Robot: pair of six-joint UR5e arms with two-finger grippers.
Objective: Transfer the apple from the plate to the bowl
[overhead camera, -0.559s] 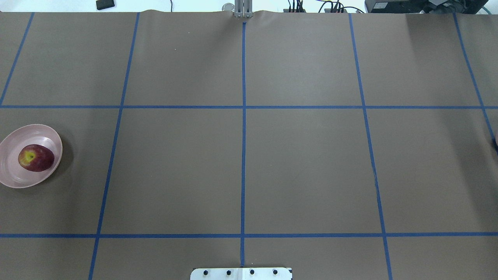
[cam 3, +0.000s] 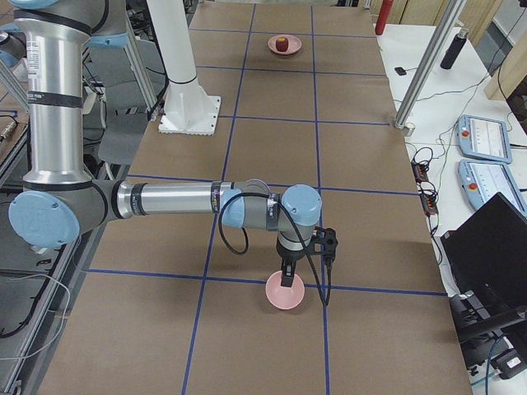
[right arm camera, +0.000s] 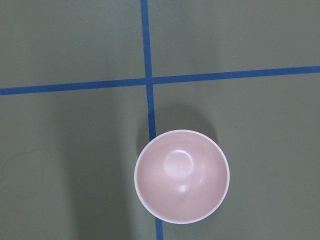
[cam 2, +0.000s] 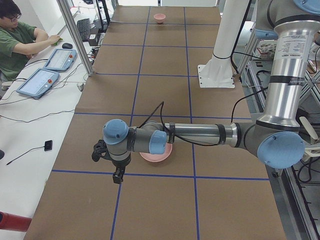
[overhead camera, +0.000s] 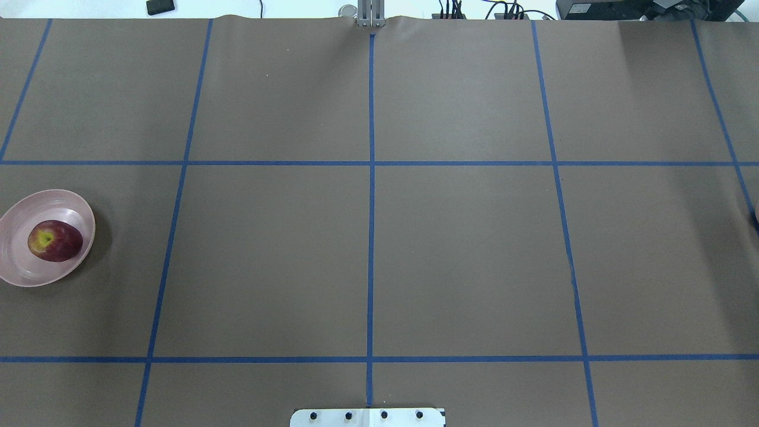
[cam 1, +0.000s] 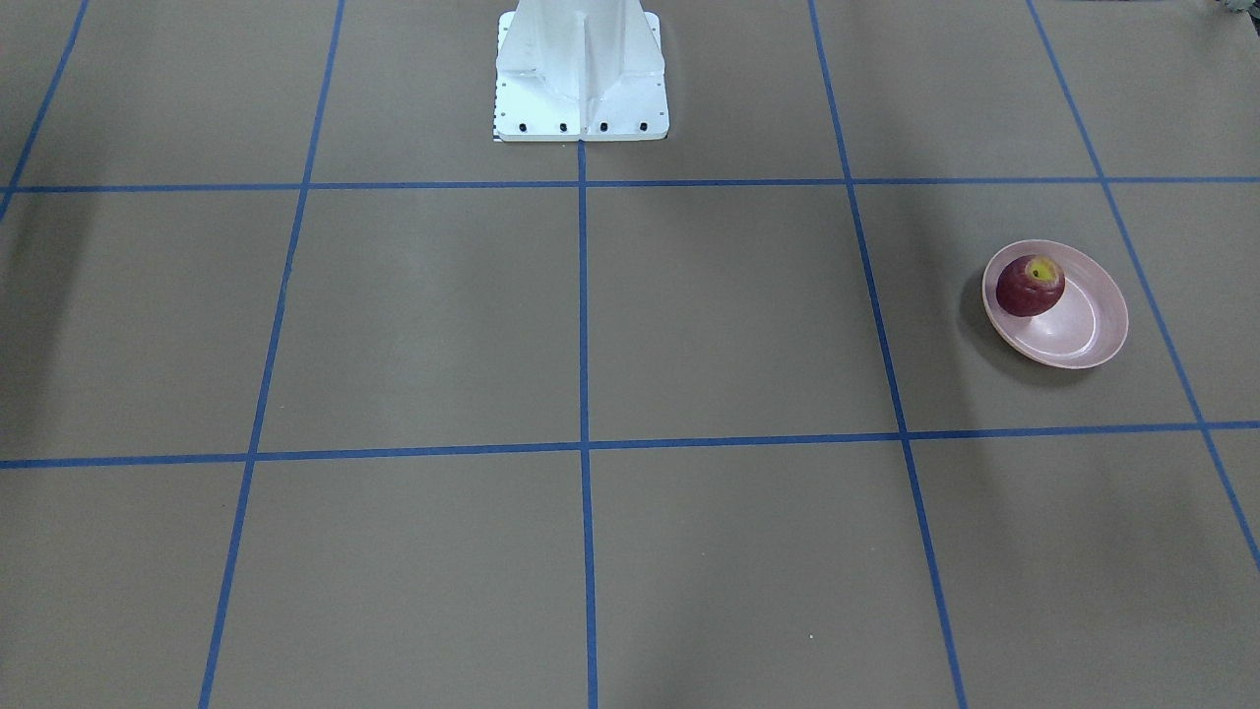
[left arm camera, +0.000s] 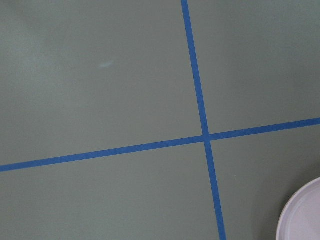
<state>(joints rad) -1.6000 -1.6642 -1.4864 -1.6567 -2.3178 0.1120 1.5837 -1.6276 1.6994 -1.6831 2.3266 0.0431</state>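
Observation:
The dark red apple (overhead camera: 54, 241) with a yellow-green patch lies on the pale pink plate (overhead camera: 26, 271) at the table's left edge; the front view shows the apple (cam 1: 1030, 286) and the plate (cam 1: 1083, 335) too. The small pink bowl (right arm camera: 181, 175) stands empty at the table's other end, on a blue tape line. My right gripper (cam 3: 286, 277) hangs well above the bowl (cam 3: 285, 295). My left gripper (cam 2: 118, 175) hangs beside the plate (cam 2: 157, 157), whose rim shows in the left wrist view (left arm camera: 302, 215). I cannot tell whether either gripper is open or shut.
Brown paper with a blue tape grid covers the table. The white robot base (cam 1: 581, 79) stands at the middle of the near edge. An operator (cam 2: 20, 42) sits at a side desk with control pendants (cam 2: 50, 62). A metal post stands at the table's far edge.

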